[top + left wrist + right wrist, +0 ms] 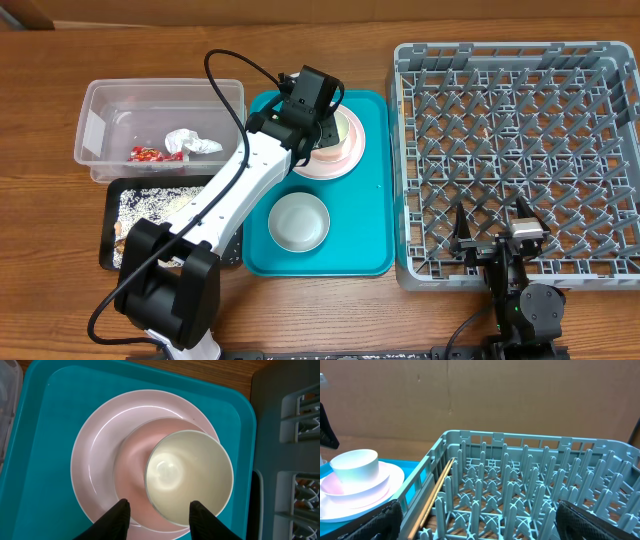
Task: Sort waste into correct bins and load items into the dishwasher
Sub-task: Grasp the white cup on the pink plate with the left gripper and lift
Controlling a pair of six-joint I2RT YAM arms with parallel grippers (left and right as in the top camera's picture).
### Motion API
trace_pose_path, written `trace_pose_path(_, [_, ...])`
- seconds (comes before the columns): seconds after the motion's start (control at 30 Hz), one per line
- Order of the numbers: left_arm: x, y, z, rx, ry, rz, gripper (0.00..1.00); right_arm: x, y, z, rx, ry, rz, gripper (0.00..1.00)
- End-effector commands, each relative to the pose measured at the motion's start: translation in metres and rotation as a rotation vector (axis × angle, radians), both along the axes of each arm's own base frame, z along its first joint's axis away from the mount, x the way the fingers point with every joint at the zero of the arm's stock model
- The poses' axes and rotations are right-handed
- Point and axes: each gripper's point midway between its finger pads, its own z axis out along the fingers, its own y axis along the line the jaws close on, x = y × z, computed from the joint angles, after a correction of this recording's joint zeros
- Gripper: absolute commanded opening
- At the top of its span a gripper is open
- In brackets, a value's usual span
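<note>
My left gripper (pixel 316 112) hangs open and empty over the pale pink plate (pixel 335 166) on the teal tray. In the left wrist view its fingers (pixel 160 515) straddle the near rim of the white cup (pixel 189 477), which stands in a pink bowl on the plate (pixel 97 465). The white bowl (pixel 299 221) sits lower on the tray. The tissue (pixel 190 142) and candy wrapper (pixel 147 154) lie in the clear tub (pixel 100 100). Rice scraps (pixel 150 200) lie in the black tray (pixel 108 250). My right gripper (pixel 493 228) is open and empty over the grey dish rack's (pixel 520 120) front edge.
The teal tray (pixel 370 235) lies between the bins and the rack. In the right wrist view the open fingers (pixel 480 520) frame the rack's pegs (pixel 520 490), with the cup (pixel 355 467) in the pink bowl on the plate (pixel 387 485) at the left. My left arm crosses over the black tray.
</note>
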Motion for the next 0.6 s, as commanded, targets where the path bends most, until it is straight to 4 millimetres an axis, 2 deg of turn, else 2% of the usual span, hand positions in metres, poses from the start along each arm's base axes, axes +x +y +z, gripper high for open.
trace_pose_path(0.0, [0.006,0.002,-0.007,0.009,0.011,0.016,0.41,0.0,0.002,-0.001,0.001,-0.006,0.008,1.0])
trace_pose_path(0.13, [0.008,0.004,-0.026,0.034,0.037,0.024,0.4,0.0,0.002,-0.001,0.001,-0.006,0.008,1.0])
trace_pose_path(0.3, [0.015,-0.003,-0.042,0.021,0.045,0.015,0.33,0.0,0.002,-0.001,0.001,-0.006,0.008,1.0])
trace_pose_path(0.43, [0.016,-0.003,-0.038,0.015,0.037,0.016,0.16,0.0,0.002,-0.001,0.001,-0.006,0.008,1.0])
trace_pose_path(0.57, [0.018,-0.002,-0.027,0.006,0.014,0.015,0.05,0.0,0.002,-0.001,0.001,-0.006,0.008,1.0])
